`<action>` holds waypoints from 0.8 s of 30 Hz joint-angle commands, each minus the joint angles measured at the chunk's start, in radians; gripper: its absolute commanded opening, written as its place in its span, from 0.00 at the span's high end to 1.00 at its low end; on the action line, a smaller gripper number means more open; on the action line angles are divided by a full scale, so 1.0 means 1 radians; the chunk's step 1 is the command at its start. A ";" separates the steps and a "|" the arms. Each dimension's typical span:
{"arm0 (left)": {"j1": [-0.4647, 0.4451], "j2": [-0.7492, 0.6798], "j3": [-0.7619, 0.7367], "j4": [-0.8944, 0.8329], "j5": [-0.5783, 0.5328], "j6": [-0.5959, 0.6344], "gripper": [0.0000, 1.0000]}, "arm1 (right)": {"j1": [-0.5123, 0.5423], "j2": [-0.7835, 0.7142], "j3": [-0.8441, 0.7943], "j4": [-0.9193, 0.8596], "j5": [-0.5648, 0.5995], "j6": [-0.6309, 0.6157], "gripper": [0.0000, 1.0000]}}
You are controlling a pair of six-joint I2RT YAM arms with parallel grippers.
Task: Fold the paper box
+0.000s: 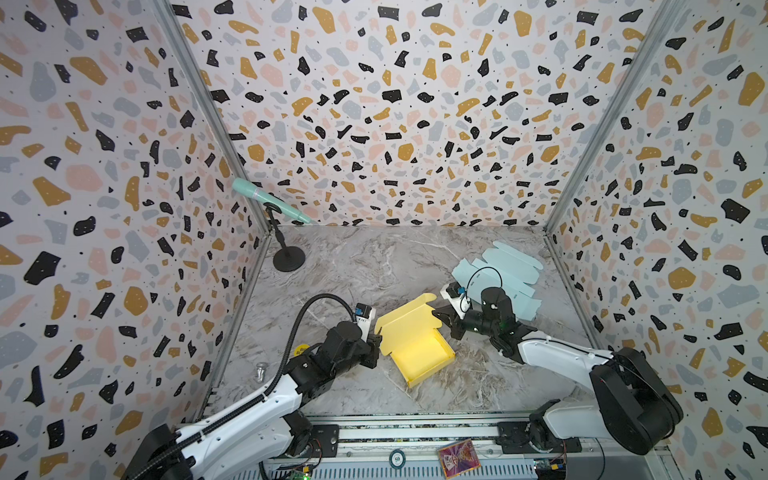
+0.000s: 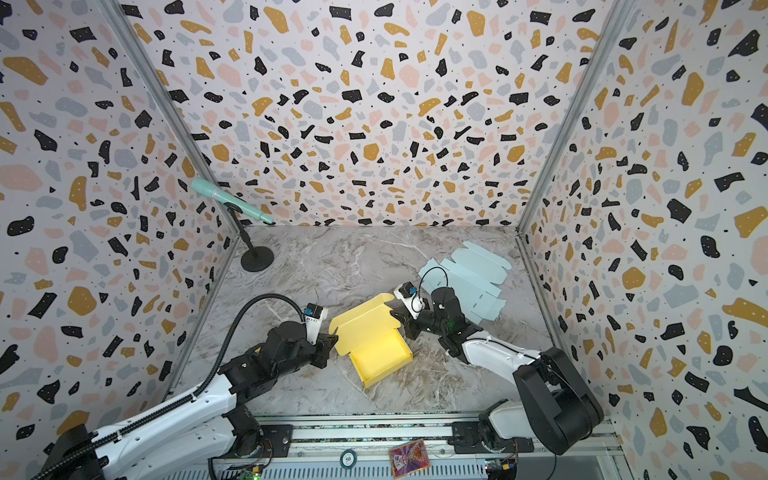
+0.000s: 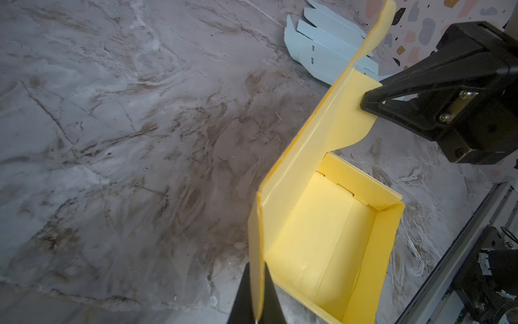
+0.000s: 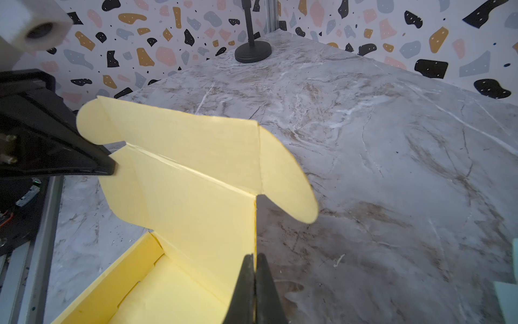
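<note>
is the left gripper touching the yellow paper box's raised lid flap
Touching. The left wrist view shows the left gripper closed on the raised lid flap of the yellow paper box, with the paper pinched in its jaws.

Mint microphone [image 1: 266, 202] on black round-base stand [image 1: 289, 258], left of centre, at the marble tabletop's [image 1: 374, 266] far corner. Pale blue flat card sheets [image 1: 498, 272], overlapping, right of centre. Small silver object [image 1: 261, 371], lower left. Round token [image 1: 397, 458] and shiny card [image 1: 458, 458], bottom edge.

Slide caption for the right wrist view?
Raised lid of the yellow box pinched on opposite sides by the right gripper and left gripper, tray open below.
</note>
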 commanded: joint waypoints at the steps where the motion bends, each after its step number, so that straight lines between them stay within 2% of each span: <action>1: 0.004 -0.001 0.025 0.012 -0.033 0.007 0.96 | 0.014 -0.043 -0.001 0.015 0.025 0.006 1.00; 10: 0.003 0.055 0.114 0.023 -0.126 0.032 0.99 | 0.098 -0.020 0.039 0.028 0.095 0.008 1.00; 14: 0.004 0.088 0.146 0.035 -0.165 0.046 1.00 | 0.124 0.012 0.061 0.041 0.116 0.024 0.96; 24: 0.004 0.121 0.135 0.107 -0.216 0.055 1.00 | 0.161 0.092 0.121 0.016 0.220 0.075 0.94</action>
